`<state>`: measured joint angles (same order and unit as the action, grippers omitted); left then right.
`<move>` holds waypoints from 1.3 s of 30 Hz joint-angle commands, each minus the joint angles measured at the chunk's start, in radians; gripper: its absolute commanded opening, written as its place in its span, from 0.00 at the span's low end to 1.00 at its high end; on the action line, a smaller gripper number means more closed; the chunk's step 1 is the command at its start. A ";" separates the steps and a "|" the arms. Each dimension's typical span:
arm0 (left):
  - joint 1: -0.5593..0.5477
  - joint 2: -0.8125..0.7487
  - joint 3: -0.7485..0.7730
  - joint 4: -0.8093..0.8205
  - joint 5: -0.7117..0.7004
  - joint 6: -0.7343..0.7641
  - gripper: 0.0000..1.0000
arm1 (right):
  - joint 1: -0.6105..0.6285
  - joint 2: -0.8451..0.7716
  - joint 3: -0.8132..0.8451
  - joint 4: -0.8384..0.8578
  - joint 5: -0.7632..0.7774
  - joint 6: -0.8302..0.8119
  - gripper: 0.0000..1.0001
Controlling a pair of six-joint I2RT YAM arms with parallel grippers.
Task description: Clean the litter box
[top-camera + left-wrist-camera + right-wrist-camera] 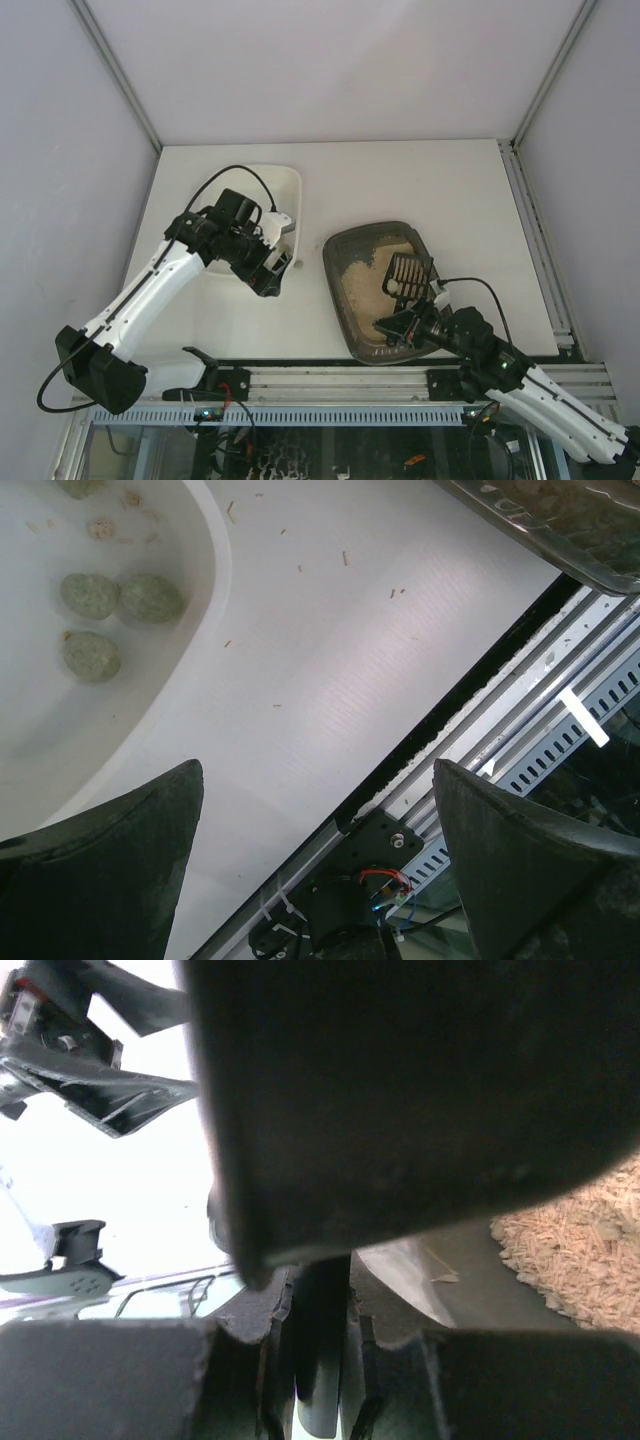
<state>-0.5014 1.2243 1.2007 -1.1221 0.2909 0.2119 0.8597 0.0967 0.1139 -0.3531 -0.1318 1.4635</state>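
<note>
The dark brown-grey litter box (350,300) with beige litter (365,275) lies right of centre. A black slotted scoop (407,272) is held in its right part. My right gripper (396,328) is at the box's near rim. In the right wrist view it (322,1332) is shut on the scoop's dark handle (400,1090), with litter (590,1250) showing at the right. My left gripper (272,270) hangs open and empty over the table between the white tray (287,185) and the litter box. The left wrist view shows its fingers (110,860) wide apart and a corner of the box (560,530).
The white tray (195,610) holds several grey-green clumps (90,595). Bits of litter are scattered on the table beside it. A metal rail (400,382) with a black mount runs along the near edge. Enclosure walls stand on the left, right and back.
</note>
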 commanded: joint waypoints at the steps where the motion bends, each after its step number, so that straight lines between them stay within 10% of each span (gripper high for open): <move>1: 0.006 -0.008 -0.003 0.023 -0.004 -0.008 1.00 | -0.013 -0.056 -0.121 0.171 -0.122 0.006 0.00; 12: 0.010 -0.006 0.015 0.024 -0.024 -0.017 1.00 | -0.044 0.109 -0.094 0.433 -0.234 -0.064 0.00; 16: 0.193 0.013 0.099 -0.051 0.185 0.006 1.00 | -0.066 0.183 -0.080 0.513 -0.207 0.010 0.00; 22: 0.501 0.106 0.231 -0.167 0.430 0.041 0.98 | -0.078 0.477 0.220 0.322 -0.171 -0.224 0.00; 29: 0.605 0.080 0.218 -0.091 0.354 -0.069 1.00 | -0.146 1.002 0.558 0.463 -0.316 -0.331 0.00; 39: 0.823 0.131 0.280 -0.263 0.560 0.103 1.00 | -0.072 1.740 1.337 0.126 -0.407 -0.573 0.00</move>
<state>0.2253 1.3178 1.4006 -1.2724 0.7204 0.2111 0.7536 1.7061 1.2610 -0.1055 -0.5175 1.0237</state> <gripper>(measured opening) 0.996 0.143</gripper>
